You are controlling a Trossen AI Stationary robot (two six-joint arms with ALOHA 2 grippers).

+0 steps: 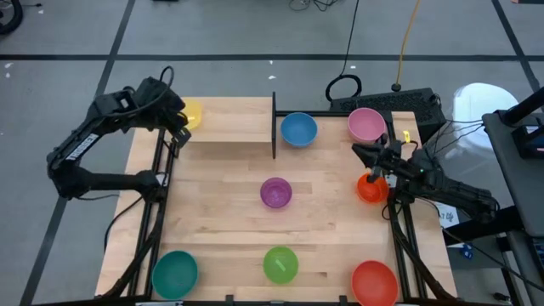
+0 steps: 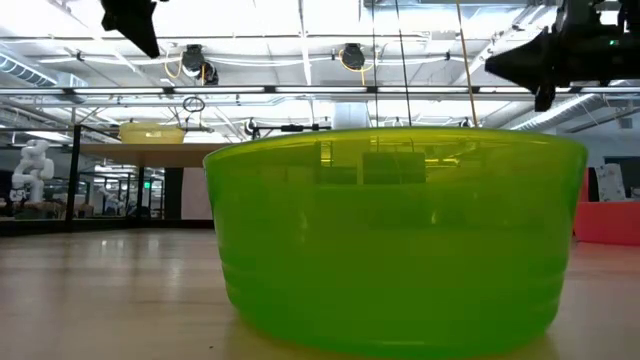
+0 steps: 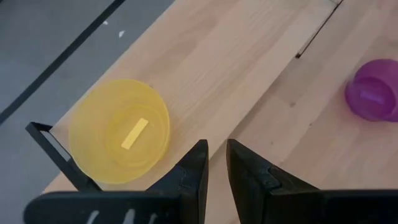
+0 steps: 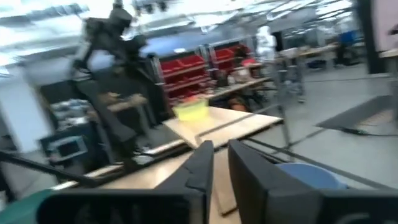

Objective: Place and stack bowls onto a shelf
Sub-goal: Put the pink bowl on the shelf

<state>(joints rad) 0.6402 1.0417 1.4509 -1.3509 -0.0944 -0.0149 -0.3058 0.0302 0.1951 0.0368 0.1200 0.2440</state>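
Observation:
The shelf (image 1: 229, 121) stands at the table's far left. A yellow bowl (image 1: 192, 113) rests on its bottom at the shelf's left end (image 3: 119, 130). My left gripper (image 1: 177, 119) hovers above and beside that bowl, tilted downward, its fingers (image 3: 216, 163) a narrow gap apart with nothing between them. My right gripper (image 1: 357, 150) hangs level in the air at the right, above the table between the pink bowl (image 1: 366, 125) and the orange bowl (image 1: 371, 189). It is slightly open (image 4: 219, 163) and empty. The blue bowl (image 1: 298, 129) sits just right of the shelf.
On the tabletop stand a purple bowl (image 1: 275, 192) in the middle and teal (image 1: 175, 274), green (image 1: 280, 264) and red (image 1: 375, 283) bowls along the near edge. The shelf's black end post (image 1: 274, 127) rises beside the blue bowl. Bare wood lies around the purple bowl.

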